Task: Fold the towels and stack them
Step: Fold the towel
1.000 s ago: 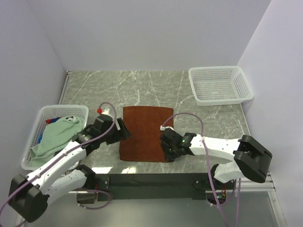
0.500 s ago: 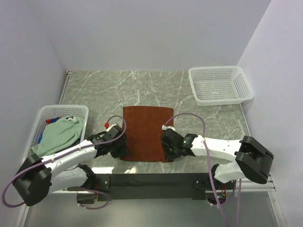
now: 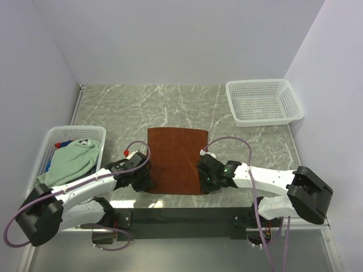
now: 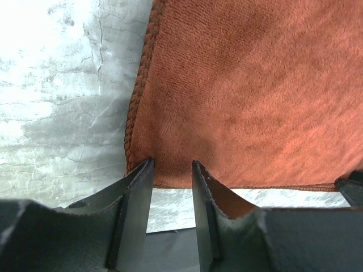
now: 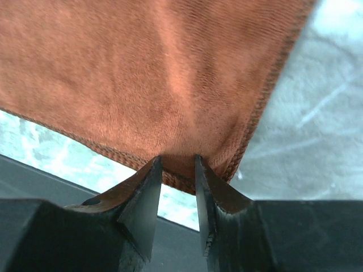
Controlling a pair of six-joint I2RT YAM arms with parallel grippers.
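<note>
In the centre of the top view, on the marbled surface (image 3: 255,141), the rust-brown towel (image 3: 176,158) lies spread flat, with its near hem at the lower edge of the surface. The white mesh basket (image 3: 76,129) at left holds a heaped mint-green towel (image 3: 71,164). A second basket (image 3: 261,83) sits upper right, well apart. The left tool (image 3: 144,181) is at the towel's lower-left corner, its jaws narrowed to a slim gap with the hem running into it. I cannot tell whether it is pinching yet. The right tool (image 3: 205,182) is at the lower-right corner, jaws nearly together, and the hem puckers between them, so it looks gripped. The step looks like grabbing both near corners for the first fold, with nothing folded or stacked so far. To do it well, make sure the left pinch really bites cloth before lifting. Raise both corners together and level, keeping light tension across the hem to avoid skew. Carry them up-frame, lay corner on corner at the far edge, then let go.
</note>
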